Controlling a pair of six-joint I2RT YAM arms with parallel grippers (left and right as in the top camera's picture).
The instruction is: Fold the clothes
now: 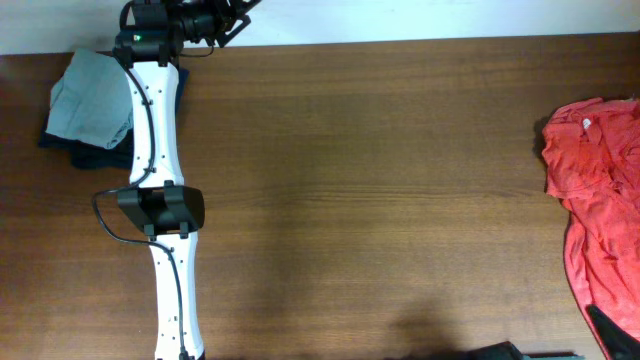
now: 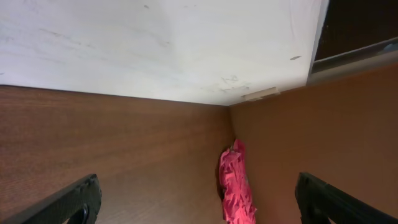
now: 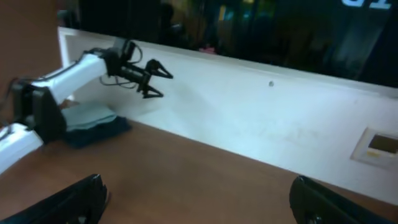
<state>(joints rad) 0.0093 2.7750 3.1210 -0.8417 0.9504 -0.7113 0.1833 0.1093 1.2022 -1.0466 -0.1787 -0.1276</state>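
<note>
Left gripper (image 3: 163, 84) hovering over the back edge of the table (image 1: 380, 180), fingers spread wide, gripping nothing. Grey-teal T-shirt (image 1: 92, 98) lying folded on the dark navy garment (image 1: 85, 155) in the far left corner, beside the arm; likely the finished stack. Right gripper (image 3: 196, 190) gaping wide too, empty. Red shirt (image 1: 600, 200) lying crumpled at the right edge, probably waiting its turn.

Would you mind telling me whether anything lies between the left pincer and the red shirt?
Nothing visible does: only bare table separates the open left pincer from the red shirt at the right edge.
</note>
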